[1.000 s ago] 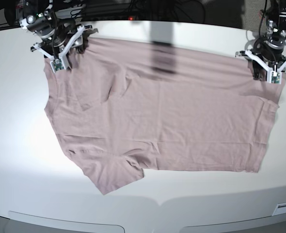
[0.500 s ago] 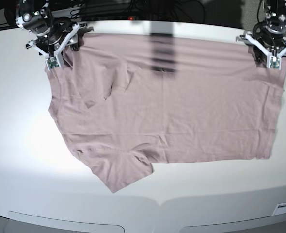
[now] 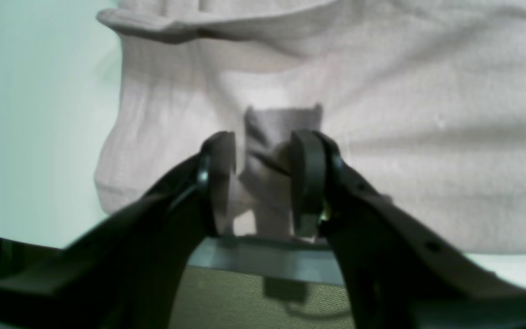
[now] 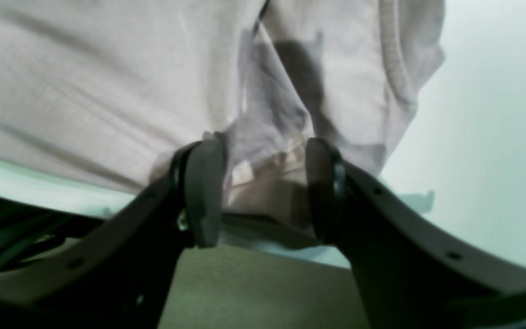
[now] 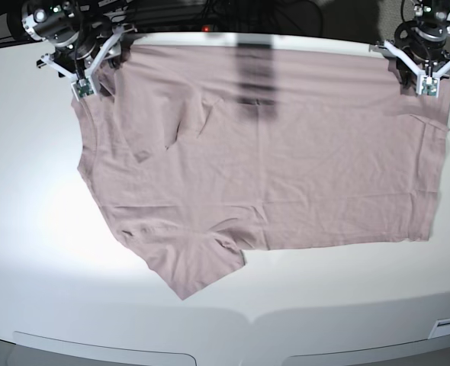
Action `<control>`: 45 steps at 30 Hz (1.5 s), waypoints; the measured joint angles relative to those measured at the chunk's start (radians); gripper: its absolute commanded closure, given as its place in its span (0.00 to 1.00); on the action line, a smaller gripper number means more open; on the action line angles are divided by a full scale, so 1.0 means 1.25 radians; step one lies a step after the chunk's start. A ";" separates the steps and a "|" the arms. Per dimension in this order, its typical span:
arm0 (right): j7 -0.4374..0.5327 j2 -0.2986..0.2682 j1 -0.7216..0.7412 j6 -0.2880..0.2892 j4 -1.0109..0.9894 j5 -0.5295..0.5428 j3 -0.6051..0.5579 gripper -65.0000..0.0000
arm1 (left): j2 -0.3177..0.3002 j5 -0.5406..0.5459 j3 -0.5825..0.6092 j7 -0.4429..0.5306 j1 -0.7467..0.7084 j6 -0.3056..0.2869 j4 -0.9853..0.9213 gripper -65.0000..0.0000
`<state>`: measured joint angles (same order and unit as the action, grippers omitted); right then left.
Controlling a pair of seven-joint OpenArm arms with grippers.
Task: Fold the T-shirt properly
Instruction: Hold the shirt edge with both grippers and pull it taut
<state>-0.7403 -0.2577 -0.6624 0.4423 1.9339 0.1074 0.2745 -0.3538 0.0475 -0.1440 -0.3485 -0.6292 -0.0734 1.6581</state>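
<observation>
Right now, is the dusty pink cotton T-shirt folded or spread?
Spread: the T-shirt lies open across the white table, one sleeve sticking out at its near edge.

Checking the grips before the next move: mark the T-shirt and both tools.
T-shirt [image 5: 286, 168], base view, middle of the body.
Left tool [image 3: 263, 183], left wrist view, between tips pinching cloth.
Right tool [image 4: 263, 187], right wrist view, between tips pinching cloth.

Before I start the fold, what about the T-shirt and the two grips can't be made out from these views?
- Neckline and label: not made out in the base view; the T-shirt lies in creases.
- Far hem: base view, partly covered by the right gripper and left gripper.
- Layers pinched: both wrist views are blurred, and dark fingers cover the cloth.
- Rest of the shirt: cut off by the wrist views' edges.
</observation>
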 measured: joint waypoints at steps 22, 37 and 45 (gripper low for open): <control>-0.040 0.000 0.000 0.000 0.003 0.000 0.000 0.55 | 0.000 -0.047 0.001 0.004 0.000 0.000 0.001 0.67; -0.040 0.000 0.000 -0.003 0.079 -0.001 0.001 0.55 | 0.002 -0.074 0.002 -0.052 -0.013 0.063 0.066 0.67; -0.034 0.000 0.000 -0.021 0.116 0.000 0.001 0.55 | 0.002 -0.111 0.002 -0.013 -0.013 0.080 0.067 0.67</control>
<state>-0.7834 -0.2573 -0.6624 0.4160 2.0785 0.1078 0.2752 -0.3515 -0.0910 -0.1413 -0.3653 -0.6456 0.0269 1.7424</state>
